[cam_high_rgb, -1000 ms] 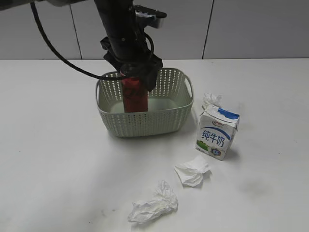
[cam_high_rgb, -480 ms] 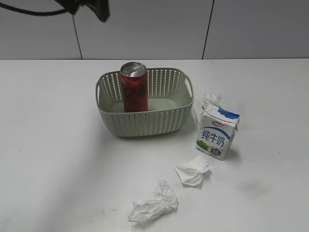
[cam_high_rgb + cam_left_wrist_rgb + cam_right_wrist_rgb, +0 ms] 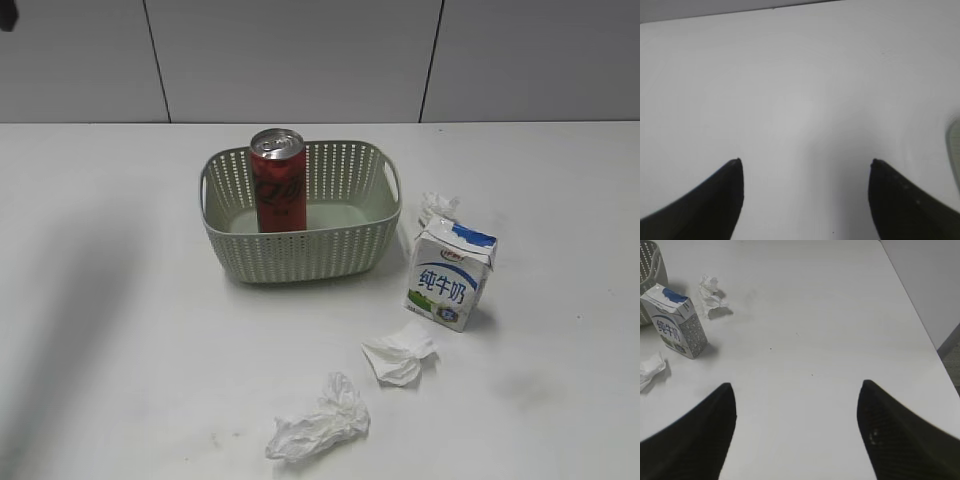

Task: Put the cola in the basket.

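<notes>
The cola [image 3: 278, 182], a tall red can with a silver top, stands upright inside the pale green basket [image 3: 300, 250] at its left side. A corner of the basket shows in the right wrist view [image 3: 649, 260] and a sliver of it at the right edge of the left wrist view [image 3: 955, 150]. My left gripper [image 3: 805, 162] is open and empty over bare white table. My right gripper [image 3: 796, 385] is open and empty over the table, right of the carton. Neither gripper shows in the exterior view, bar a dark scrap at its top left corner.
A white-and-blue milk carton [image 3: 450, 272] stands right of the basket, also in the right wrist view [image 3: 675, 322]. Crumpled tissues lie behind the carton [image 3: 438, 207], in front of it [image 3: 400, 355] and near the front edge [image 3: 318, 422]. The table's right edge [image 3: 920, 320] runs close to my right gripper.
The left arm let go of the cola in the basket, rose and withdrew to the upper left, almost out of the exterior view. The can stays upright.
</notes>
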Controlling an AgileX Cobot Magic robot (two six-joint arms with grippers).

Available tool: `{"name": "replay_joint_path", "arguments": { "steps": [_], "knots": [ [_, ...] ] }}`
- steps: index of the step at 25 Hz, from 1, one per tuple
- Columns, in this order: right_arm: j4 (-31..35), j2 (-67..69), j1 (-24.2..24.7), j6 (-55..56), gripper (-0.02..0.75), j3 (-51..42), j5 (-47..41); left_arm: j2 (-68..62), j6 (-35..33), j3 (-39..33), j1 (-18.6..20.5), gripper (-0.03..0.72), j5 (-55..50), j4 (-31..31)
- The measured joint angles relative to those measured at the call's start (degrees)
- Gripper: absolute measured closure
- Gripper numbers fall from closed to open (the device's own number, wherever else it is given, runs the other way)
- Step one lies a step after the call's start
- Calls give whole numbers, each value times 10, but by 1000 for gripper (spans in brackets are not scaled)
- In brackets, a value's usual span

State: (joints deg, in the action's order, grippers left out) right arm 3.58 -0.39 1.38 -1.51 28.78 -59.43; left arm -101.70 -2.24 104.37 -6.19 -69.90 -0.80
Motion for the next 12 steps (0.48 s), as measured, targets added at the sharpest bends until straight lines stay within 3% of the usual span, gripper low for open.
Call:
{"name": "replay_joint_path", "arguments": {
  "steps": [4,12],
  "knots": [
    [0,0,0,0,167,0,0,64,2,-60,27,99,0,-1],
    [0,0,0,0,167,0,0,181,2,-219,29,99,1,-14]
  ]
}}
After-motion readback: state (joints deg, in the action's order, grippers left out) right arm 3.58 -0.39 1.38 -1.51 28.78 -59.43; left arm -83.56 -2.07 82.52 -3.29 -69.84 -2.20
